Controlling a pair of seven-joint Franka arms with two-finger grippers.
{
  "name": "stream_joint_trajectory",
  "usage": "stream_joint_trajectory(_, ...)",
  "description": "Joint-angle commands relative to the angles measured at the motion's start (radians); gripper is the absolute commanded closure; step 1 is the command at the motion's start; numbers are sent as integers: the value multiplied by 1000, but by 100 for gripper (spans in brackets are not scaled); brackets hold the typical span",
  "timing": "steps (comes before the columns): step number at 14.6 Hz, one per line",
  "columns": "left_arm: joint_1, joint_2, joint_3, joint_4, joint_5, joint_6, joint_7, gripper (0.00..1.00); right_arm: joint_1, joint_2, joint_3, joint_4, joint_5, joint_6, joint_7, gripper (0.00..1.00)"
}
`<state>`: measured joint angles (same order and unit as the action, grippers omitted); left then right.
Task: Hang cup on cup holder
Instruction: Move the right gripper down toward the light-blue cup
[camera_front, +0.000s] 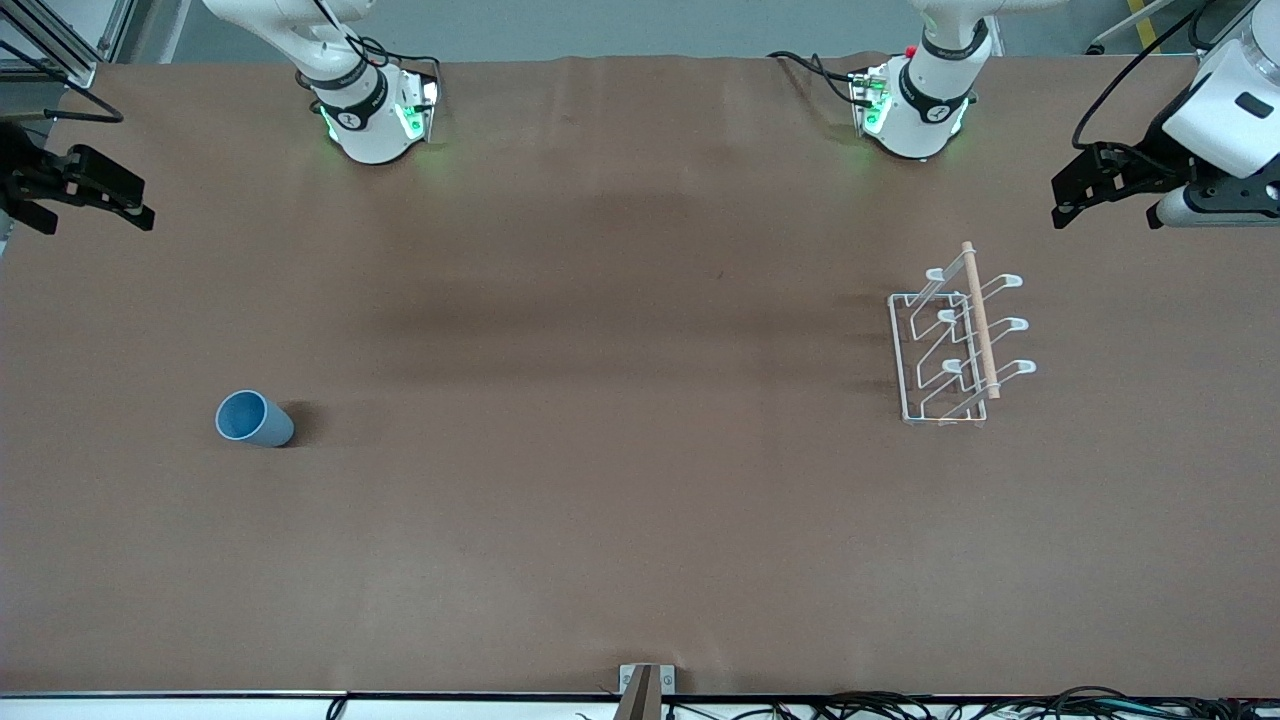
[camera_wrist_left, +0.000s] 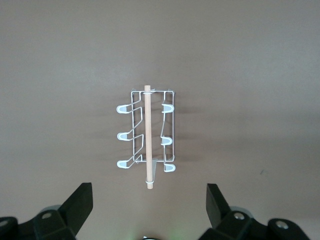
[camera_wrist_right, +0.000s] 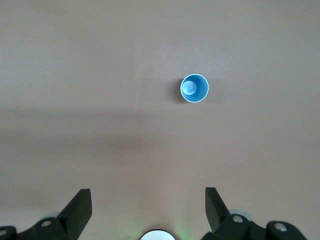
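Observation:
The light-blue cup (camera_front: 255, 418) stands upright, mouth up, on the brown table toward the right arm's end; it also shows from above in the right wrist view (camera_wrist_right: 194, 88). The white wire cup holder (camera_front: 960, 340) with its wooden rod stands toward the left arm's end and shows in the left wrist view (camera_wrist_left: 146, 135). My right gripper (camera_front: 100, 215) is open and empty, high over the table's edge, well apart from the cup (camera_wrist_right: 148, 205). My left gripper (camera_front: 1075, 190) is open and empty, high beside the holder (camera_wrist_left: 150, 205).
The brown table cover (camera_front: 620, 450) is bare between cup and holder. The two arm bases (camera_front: 370, 110) (camera_front: 915, 105) stand along the edge farthest from the front camera. A small bracket (camera_front: 645, 685) and cables lie at the nearest edge.

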<state>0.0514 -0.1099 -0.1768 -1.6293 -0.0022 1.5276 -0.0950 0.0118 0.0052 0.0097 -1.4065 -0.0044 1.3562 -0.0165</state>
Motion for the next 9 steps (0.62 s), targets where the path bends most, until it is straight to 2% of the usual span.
stream_joint_trajectory(1,4,9,-1,23,-13,-11,18,0,-6,-13,6,-12,4,17,-13,0)
stream_joint_trajectory(9,7,9,0,40,1,-12,17,0,-10,-13,6,-5,-6,18,-5,0)
